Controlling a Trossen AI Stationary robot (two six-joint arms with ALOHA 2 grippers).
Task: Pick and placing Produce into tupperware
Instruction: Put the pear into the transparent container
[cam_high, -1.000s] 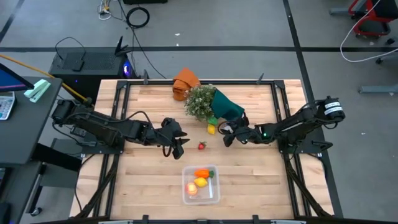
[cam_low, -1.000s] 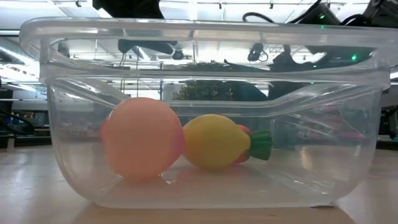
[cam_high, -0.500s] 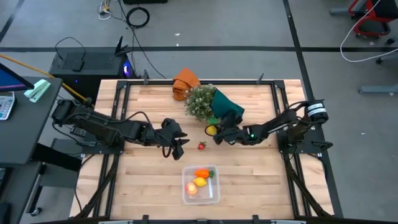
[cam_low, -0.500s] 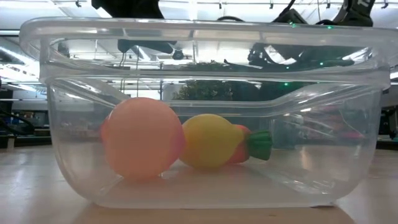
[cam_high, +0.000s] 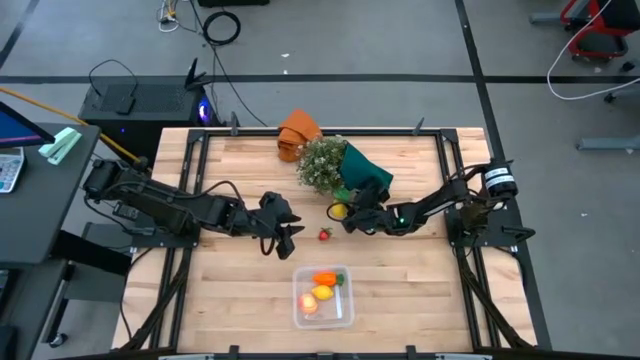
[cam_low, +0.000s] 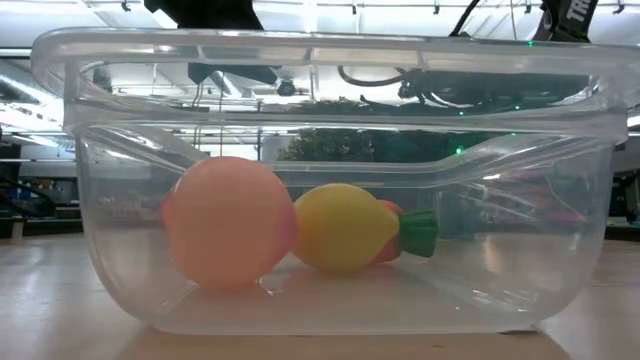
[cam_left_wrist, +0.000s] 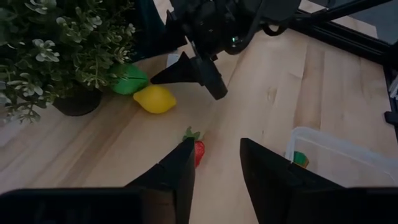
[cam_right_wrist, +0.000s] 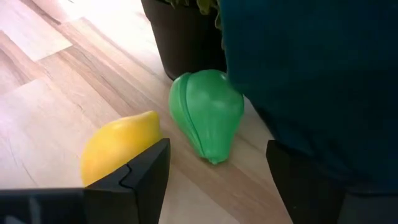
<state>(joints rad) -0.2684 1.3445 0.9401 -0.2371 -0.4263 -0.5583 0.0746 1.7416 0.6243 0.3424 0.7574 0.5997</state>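
Gaping empty, right gripper (cam_high: 349, 213) by lemon (cam_high: 340, 210) on wooden table (cam_high: 420, 290); left gripper (cam_high: 288, 237) likewise; grey floor (cam_high: 400, 40) beyond

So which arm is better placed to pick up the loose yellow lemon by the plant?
The right. Its gripper is open beside the small yellow toy lemon, jaws pointing at it in the right wrist view. The left gripper, also open, sits nearer the tiny red berry.
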